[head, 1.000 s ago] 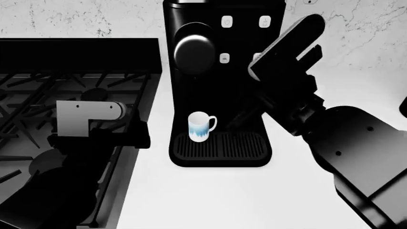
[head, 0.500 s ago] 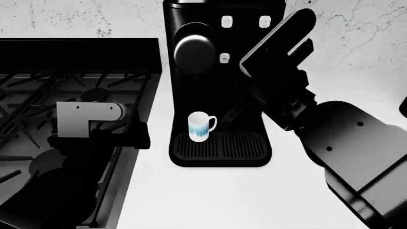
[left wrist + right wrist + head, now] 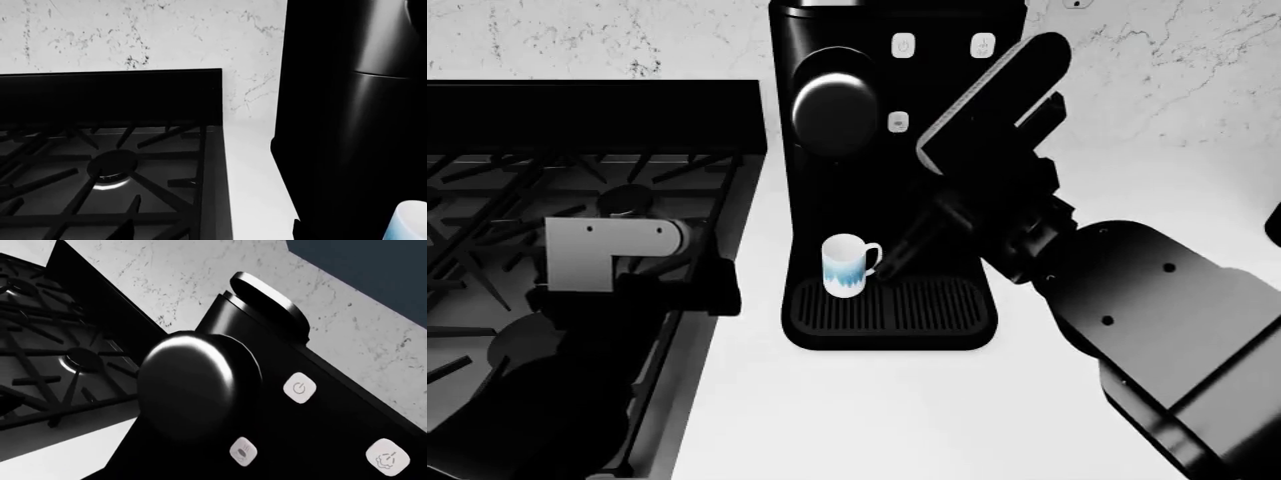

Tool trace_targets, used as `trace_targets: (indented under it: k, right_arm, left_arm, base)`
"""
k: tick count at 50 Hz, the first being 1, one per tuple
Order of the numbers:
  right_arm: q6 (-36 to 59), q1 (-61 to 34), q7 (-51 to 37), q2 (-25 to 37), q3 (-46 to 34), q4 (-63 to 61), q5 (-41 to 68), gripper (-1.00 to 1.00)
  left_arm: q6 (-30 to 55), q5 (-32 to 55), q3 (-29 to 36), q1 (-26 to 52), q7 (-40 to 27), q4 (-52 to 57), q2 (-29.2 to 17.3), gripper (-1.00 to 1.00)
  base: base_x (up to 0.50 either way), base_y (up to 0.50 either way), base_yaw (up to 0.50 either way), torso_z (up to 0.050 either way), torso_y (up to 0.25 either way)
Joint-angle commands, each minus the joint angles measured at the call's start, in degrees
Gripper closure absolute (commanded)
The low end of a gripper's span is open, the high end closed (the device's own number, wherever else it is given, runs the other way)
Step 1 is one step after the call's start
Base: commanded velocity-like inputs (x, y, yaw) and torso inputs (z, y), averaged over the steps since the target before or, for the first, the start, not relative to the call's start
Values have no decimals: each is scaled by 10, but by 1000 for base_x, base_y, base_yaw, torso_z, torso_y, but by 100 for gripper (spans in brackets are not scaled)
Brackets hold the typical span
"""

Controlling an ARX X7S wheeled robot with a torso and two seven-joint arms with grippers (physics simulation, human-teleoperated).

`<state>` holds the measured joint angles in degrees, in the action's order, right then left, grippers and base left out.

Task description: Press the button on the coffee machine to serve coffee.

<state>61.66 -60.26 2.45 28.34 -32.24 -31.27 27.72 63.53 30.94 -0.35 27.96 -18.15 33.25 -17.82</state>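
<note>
Three white buttons (image 3: 904, 45) are seen uncovered on the coffee machine (image 3: 881, 200), which stands on the counter (image 3: 868, 410) beside the stove (image 3: 574, 200). The right hand (image 3: 994, 95) is held against its front; whether either hand's fingers are spread cannot be told.

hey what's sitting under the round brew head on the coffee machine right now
A white-and-blue mug stands on the ribbed drip tray, below the brew head of the coffee machine. No coffee stream shows. The right arm covers the fourth button and part of the front.
</note>
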Motion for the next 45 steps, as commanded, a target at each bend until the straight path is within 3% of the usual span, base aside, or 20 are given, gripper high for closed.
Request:
trace_targets:
  k: [1, 45]
  right_arm:
    - [11, -2, -3, 4, 2, -6, 5, 100]
    - [-31, -6, -30, -9, -22, 35, -32, 100]
  left_arm:
    - [-6, 0, 4, -3, -1, -5, 0, -100]
    - [-15, 11, 2, -8, -6, -7, -9, -100]
  base:
    - [0, 0, 0, 0, 0]
    - [0, 0, 0, 0, 0]
